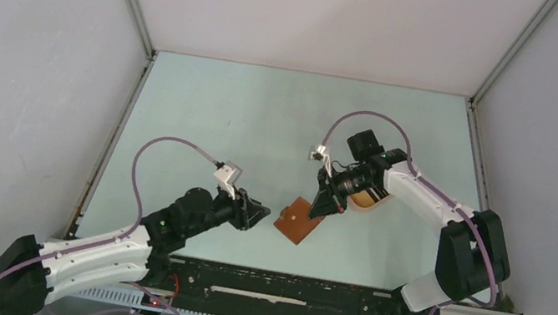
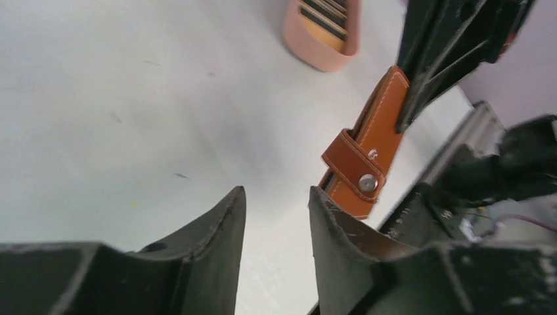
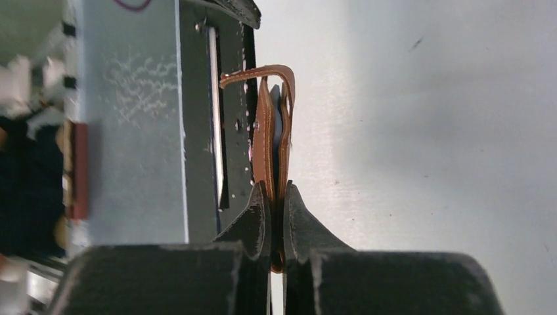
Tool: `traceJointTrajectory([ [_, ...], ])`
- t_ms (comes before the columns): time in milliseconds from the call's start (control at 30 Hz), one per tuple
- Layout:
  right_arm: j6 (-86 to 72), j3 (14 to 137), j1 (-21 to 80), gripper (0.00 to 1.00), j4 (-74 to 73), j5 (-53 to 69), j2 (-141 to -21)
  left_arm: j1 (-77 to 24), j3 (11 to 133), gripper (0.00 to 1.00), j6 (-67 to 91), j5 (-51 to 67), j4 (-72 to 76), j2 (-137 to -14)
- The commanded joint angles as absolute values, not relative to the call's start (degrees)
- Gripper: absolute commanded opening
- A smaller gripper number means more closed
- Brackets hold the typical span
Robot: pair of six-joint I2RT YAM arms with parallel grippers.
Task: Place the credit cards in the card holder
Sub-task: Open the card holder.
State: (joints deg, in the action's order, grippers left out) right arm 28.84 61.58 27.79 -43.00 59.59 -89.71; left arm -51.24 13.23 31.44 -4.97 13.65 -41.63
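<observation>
The card holder (image 1: 299, 221) is a reddish-brown leather wallet with a snap tab, folded shut and hanging tilted above the table. My right gripper (image 1: 324, 207) is shut on its upper edge. In the right wrist view the folded leather (image 3: 274, 131) sits pinched in the right gripper (image 3: 276, 193), and a pale blue card edge (image 3: 279, 125) shows between the leaves. My left gripper (image 1: 260, 212) is just left of the wallet, open and holding nothing. In the left wrist view the left gripper (image 2: 277, 197) is apart from the card holder (image 2: 368, 151). More credit cards (image 2: 326, 14) stand on edge in a pink tray.
The pink oval tray (image 2: 315, 46) lies on the table behind the right arm and is partly hidden in the top view (image 1: 370, 199). A black base plate and metal rail (image 1: 272, 287) run along the near edge. White enclosure walls close in the left, right and far sides.
</observation>
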Motion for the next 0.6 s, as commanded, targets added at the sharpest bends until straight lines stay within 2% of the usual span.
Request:
traceJointTrajectory([
  [0,45.76,62.26,31.46,0.0,-49.08,55.48,-84.4,-50.02,10.06,0.48,33.7,9.01,20.73,-36.12],
  [167,49.78,61.08,31.82,0.0,-49.87,54.79,-81.79,-50.09,6.51,0.74,28.98,16.4,22.82,-26.89],
  [267,54.06,60.22,32.34,0.0,-51.24,55.51,-80.07,-50.14,3.35,0.95,28.48,14.43,26.7,-21.66],
  [300,54.99,59.65,32.86,0.0,-51.09,55.05,-79.4,-50.1,2.57,0.99,29.09,12.81,27.96,-20.44],
  [400,55.28,58.7,34.19,0.0,-49.96,52.48,-78.32,-50.14,2.4,1.0,31.23,9.11,29.56,-19.7],
  [567,51.9,58.69,34.32,0.0,-47.8,50.5,-78.66,-53.63,8.68,1.0,31.45,2.72,21.93,-27.87],
])
